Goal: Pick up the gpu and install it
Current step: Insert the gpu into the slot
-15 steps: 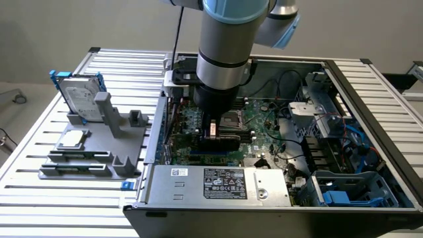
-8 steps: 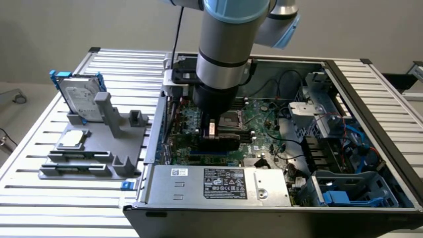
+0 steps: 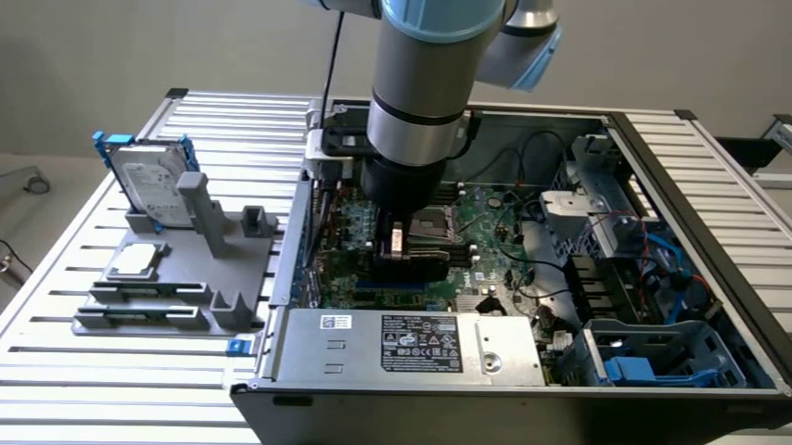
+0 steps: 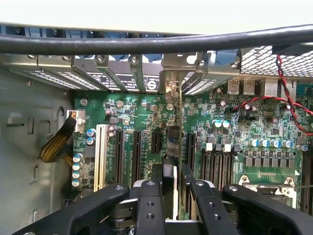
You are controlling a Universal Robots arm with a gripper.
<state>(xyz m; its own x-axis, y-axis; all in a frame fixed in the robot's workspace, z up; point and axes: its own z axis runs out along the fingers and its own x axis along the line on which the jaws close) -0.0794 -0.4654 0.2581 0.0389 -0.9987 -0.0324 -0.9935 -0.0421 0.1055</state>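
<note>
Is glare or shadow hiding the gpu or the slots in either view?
Exterior view: even light; the arm shades the board under it. Wrist view: bright washed-out band above the cable; board evenly lit, slots readable; the gpu, in the gripper, shows edge-on without glare.

light: bright, even | shadows: soft inside case (image 3: 495,417) | wrist view: pale washout

The exterior view looks down from afar over the desk (image 3: 74,371) and open computer case (image 3: 495,417); the wrist view, close behind the jaws, shares its motherboard (image 4: 132,110).
</note>
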